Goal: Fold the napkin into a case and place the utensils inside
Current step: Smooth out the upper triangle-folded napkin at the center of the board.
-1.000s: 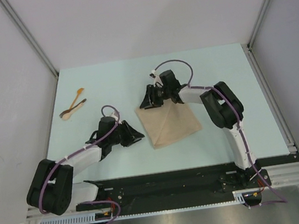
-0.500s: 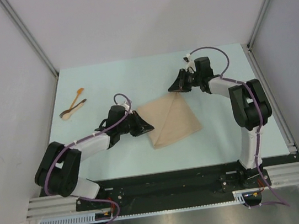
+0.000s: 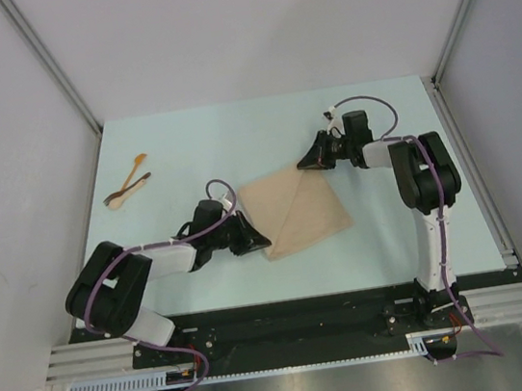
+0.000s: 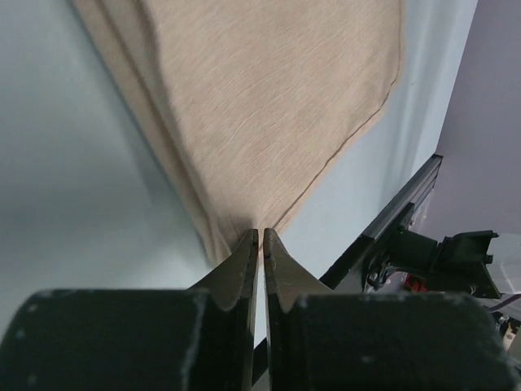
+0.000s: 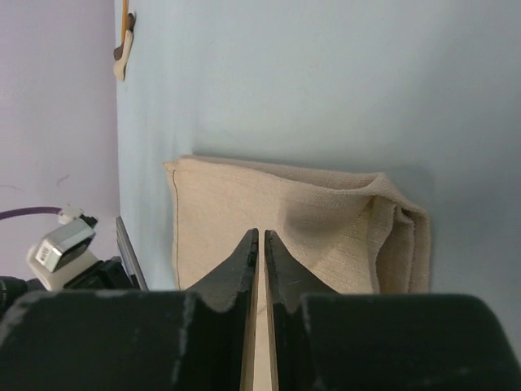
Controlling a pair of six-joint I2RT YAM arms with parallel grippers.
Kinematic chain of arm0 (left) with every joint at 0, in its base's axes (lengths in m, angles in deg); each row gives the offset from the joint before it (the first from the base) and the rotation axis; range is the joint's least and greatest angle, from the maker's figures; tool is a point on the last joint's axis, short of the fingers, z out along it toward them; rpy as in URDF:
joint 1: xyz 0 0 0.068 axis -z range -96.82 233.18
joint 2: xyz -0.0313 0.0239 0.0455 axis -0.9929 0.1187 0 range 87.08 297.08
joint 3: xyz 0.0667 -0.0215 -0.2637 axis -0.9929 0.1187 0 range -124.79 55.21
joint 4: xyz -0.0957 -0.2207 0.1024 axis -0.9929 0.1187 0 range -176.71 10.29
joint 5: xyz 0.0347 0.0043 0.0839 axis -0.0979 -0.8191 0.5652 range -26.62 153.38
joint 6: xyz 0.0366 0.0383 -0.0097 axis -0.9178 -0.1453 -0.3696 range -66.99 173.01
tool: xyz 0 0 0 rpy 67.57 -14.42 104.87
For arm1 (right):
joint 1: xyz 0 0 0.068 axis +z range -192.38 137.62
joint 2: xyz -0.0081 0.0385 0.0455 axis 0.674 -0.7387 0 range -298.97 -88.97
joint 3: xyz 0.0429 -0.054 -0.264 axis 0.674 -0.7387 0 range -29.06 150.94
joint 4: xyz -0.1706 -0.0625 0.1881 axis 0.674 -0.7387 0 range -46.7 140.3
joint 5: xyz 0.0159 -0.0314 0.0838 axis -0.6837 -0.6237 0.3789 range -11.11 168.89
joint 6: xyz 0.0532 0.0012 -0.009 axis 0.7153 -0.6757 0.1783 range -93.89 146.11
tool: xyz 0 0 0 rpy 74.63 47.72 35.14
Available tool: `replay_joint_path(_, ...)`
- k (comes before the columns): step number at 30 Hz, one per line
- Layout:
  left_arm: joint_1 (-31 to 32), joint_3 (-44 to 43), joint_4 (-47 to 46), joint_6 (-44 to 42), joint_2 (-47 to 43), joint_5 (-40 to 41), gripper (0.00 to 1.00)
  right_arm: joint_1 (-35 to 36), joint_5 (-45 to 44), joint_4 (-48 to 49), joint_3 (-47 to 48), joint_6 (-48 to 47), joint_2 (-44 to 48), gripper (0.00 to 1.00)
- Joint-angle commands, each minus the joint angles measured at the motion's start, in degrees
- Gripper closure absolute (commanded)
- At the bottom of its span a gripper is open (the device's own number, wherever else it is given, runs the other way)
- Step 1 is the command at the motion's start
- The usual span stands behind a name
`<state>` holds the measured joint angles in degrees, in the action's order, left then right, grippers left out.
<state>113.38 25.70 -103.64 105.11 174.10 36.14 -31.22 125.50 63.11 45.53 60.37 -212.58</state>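
Note:
The beige napkin [image 3: 297, 212] lies folded and flat in the middle of the pale table. My left gripper [image 3: 260, 244] lies low at its near left corner. In the left wrist view the jaws [image 4: 260, 234] stand almost together, with that corner of the napkin [image 4: 269, 106] pinched at their tips. My right gripper [image 3: 303, 162] is at the far edge; its jaws [image 5: 260, 235] are closed to a thin slit on the napkin [image 5: 317, 236]. The utensils lie crossed at far left: a light wooden spoon [image 3: 136, 166] and a darker piece [image 3: 139, 180].
A black rail [image 3: 287, 313] with both arm bases runs along the near edge. Grey walls and metal posts close in the table [image 3: 233, 131] on three sides. The utensils [image 5: 122, 41] show small at the top left of the right wrist view.
The right gripper swung from the napkin's far left to its far right edge. The left gripper slid right to the near corner. Both jaws closed from partly open.

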Motion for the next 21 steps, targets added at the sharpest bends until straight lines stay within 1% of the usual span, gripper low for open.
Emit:
replay_joint_path(1,0.5,3.8,-7.1,1.3,-0.5,-1.9,0.91,-0.8,1.6,4.6,2.0,1.2,-1.5,0.90)
replay_joint_path(5,1.4,5.9,-10.0,2.8,0.6,-2.5,0.92,-1.0,1.0,4.4,3.8,1.9,-2.9,0.90)
replay_joint_path(9,3.6,7.0,-15.7,6.3,1.5,-4.2,0.91,-1.1,0.9,3.9,5.6,2.4,-4.6,0.90)
replay_joint_path(11,4.3,7.6,-16.1,6.8,0.8,-4.0,0.91,-1.1,0.8,3.8,5.4,2.4,-4.6,0.90)
replay_joint_path(14,4.3,8.2,-11.7,5.3,-3.9,-0.4,0.83,-1.1,0.8,3.4,4.4,2.0,-3.7,0.90)
replay_joint_path(15,4.4,7.9,-6.5,3.0,-7.4,1.5,0.76,-1.1,0.3,3.2,4.1,1.8,-3.3,0.90)
replay_joint_path(17,4.4,7.2,-1.4,0.8,-11.1,6.7,0.72,-1.1,-0.2,2.1,3.6,1.3,-2.2,0.90)
replay_joint_path(18,4.3,6.8,3.0,-1.1,-14.3,8.4,0.66,-1.1,-0.6,2.0,3.2,1.2,-1.9,0.90)
replay_joint_path(19,4.4,6.6,5.0,-1.9,-16.1,11.9,0.63,-1.1,-0.6,1.9,3.0,1.2,-1.7,0.90)
replay_joint_path(20,4.3,6.3,8.7,-3.4,-17.5,13.4,0.61,-1.1,-0.4,1.9,2.9,1.2,-1.5,0.89)
replay_joint_path(21,4.3,6.0,10.4,-4.1,-19.6,15.0,0.60,-1.1,-0.4,1.6,3.0,1.3,-1.3,0.89)
